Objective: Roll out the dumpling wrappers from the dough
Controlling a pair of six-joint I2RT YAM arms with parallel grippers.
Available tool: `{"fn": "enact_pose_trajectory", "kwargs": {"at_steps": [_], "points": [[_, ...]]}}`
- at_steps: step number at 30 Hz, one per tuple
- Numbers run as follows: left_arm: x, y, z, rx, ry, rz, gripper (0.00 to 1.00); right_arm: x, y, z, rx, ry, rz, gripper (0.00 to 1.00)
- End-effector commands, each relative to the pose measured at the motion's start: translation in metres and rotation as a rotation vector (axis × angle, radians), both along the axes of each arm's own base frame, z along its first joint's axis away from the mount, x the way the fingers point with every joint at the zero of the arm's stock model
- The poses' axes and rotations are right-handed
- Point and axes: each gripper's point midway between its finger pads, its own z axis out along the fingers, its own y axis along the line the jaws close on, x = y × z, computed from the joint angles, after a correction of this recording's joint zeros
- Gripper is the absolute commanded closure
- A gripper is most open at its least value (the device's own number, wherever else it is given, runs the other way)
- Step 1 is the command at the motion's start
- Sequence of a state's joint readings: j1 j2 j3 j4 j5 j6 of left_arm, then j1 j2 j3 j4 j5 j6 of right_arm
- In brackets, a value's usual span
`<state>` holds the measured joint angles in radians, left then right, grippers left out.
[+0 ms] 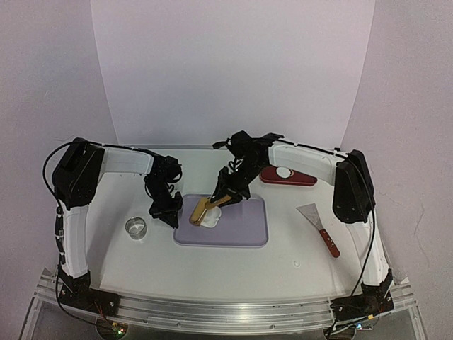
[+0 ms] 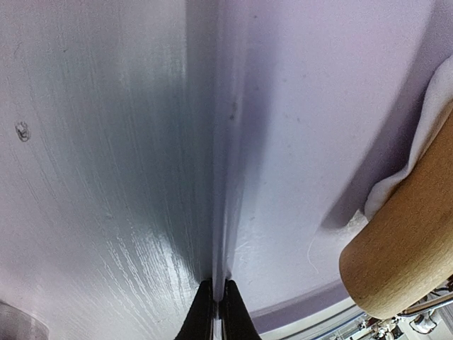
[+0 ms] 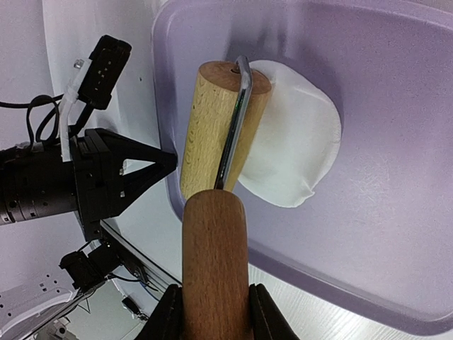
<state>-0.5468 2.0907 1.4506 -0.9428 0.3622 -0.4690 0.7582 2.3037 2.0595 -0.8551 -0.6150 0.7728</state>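
Observation:
A thin white dough sheet (image 1: pixel 211 220) lies just left of the middle of the purple tray (image 1: pixel 241 230). My right gripper (image 1: pixel 231 190) is shut on the brown handle of the wooden roller (image 1: pixel 201 210), whose head rests on the sheet's left part. In the right wrist view the gripper (image 3: pixel 214 301) clamps the handle, and the roller head (image 3: pixel 209 120) covers the left side of the dough (image 3: pixel 301 145). My left gripper (image 1: pixel 172 218) is shut on the tray's left rim (image 2: pixel 219 212), seen edge-on between the fingertips (image 2: pixel 219 287). No neat round wrappers show.
A metal ring cutter (image 1: pixel 136 227) stands left of the tray. A red oblong dish (image 1: pixel 301 178) with a small white piece (image 1: pixel 284 172) sits behind the tray on the right. A scraper with a red handle (image 1: pixel 320 228) lies to the right.

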Motion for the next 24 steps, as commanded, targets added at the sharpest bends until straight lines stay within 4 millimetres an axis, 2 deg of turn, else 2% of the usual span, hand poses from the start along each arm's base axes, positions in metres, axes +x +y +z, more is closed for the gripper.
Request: {"fn": "enact_pose_trajectory", "kwargs": {"at_steps": [1, 4, 8, 15, 24], "points": [[-0.013, 0.006, -0.032, 0.077, 0.028, -0.021, 1.0, -0.009, -0.081, -0.065, -0.342, 0.108, -0.064, 1.0], [-0.013, 0.009, -0.033, 0.09, 0.028, -0.022, 1.0, -0.009, -0.098, -0.073, -0.375, 0.119, -0.06, 1.0], [-0.015, 0.011, -0.034, 0.1, 0.035, -0.023, 1.0, -0.015, -0.118, -0.093, -0.429, 0.153, -0.044, 1.0], [-0.013, 0.01, -0.03, 0.104, 0.042, -0.027, 1.0, -0.024, -0.134, -0.123, -0.505, 0.186, -0.014, 1.0], [-0.013, 0.013, -0.03, 0.122, 0.057, -0.028, 1.0, -0.04, -0.166, -0.138, -0.571, 0.231, 0.011, 1.0]]}}
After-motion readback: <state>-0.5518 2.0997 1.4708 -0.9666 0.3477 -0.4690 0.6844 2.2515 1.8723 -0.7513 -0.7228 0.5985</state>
